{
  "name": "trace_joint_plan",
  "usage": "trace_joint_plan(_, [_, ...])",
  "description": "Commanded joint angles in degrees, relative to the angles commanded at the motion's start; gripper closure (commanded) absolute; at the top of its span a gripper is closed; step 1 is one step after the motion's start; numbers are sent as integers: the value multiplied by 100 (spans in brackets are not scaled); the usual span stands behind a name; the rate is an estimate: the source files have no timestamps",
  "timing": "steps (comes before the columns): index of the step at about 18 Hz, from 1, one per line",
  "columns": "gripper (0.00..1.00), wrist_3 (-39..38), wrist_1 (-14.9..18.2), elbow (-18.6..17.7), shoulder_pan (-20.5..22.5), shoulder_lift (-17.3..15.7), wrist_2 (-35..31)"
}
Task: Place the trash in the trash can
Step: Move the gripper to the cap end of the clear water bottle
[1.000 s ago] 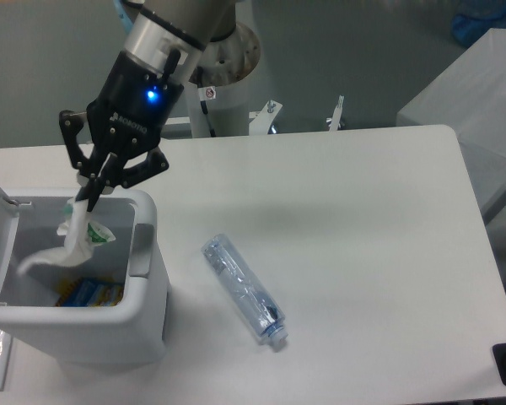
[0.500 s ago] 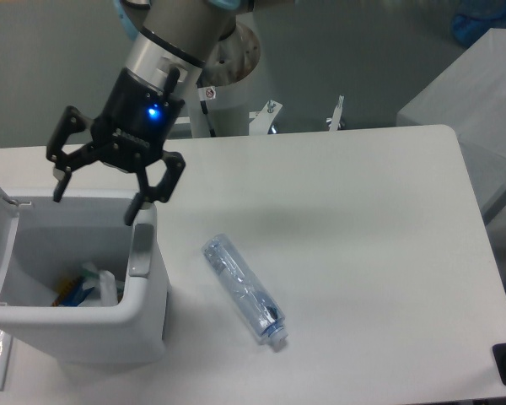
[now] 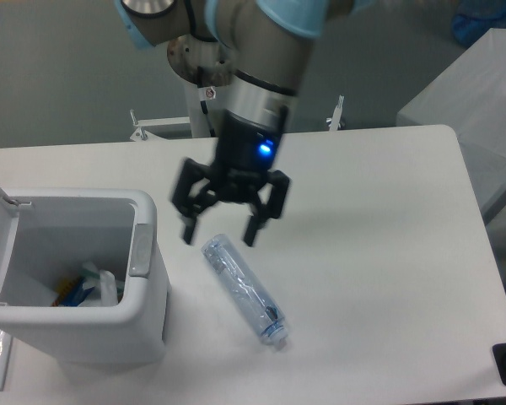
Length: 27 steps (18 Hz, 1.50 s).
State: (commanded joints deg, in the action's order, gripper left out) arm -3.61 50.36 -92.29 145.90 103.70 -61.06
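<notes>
Gripper (image 3: 220,234), fingers apart, hangs mid-frame above the bottle (image 3: 244,289); wrapper (image 3: 102,285) lies in the bin (image 3: 148,278). No writing is legible.

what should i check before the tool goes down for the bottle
1. Tool open: ok, fingers spread wide.
2. Tool empty: ok, nothing between the fingers.
3. Tool over the bottle: partly ok, it hangs over the bottle's upper end, not its middle.
4. Bottle free to lift: ok, it lies flat on the table, apart from the trash can.
5. Trash can open: ok, lid up; the wrapper lies inside.
6. Height above bottle: cannot tell from this one view.
</notes>
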Motion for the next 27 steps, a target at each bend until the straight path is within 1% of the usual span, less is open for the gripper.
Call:
trace_joint_plan(4, [1, 44, -44, 79, -9, 694, -686])
trace_joint_plan(7, [1, 88, -62, 132, -9, 1090, -986])
trace_joint_plan(9, [1, 88, -70, 237, -17, 1371, -1117])
trace_joint_plan(11, [1, 79, -70, 377, -26, 1688, -1399])
trace_joint_plan(13, [1, 36, -70, 658, -114, 2048, -1452])
trace_joint_plan(14, [1, 27, -70, 729, -123, 2145, -1461])
trace_joint_plan(16, [2, 18, -70, 835, -132, 2304, -1461])
trace_joint_plan(19, [2, 9, -70, 949, -220, 2453, -1470])
trace_joint_plan(21, [2, 9, -70, 993, -360, 2559, -1566])
trace_joint_plan(23, [3, 0, -97, 993, -447, 2568, -1628])
trace_joint_plan(27, [12, 9, -97, 958, -536, 2585, -1663])
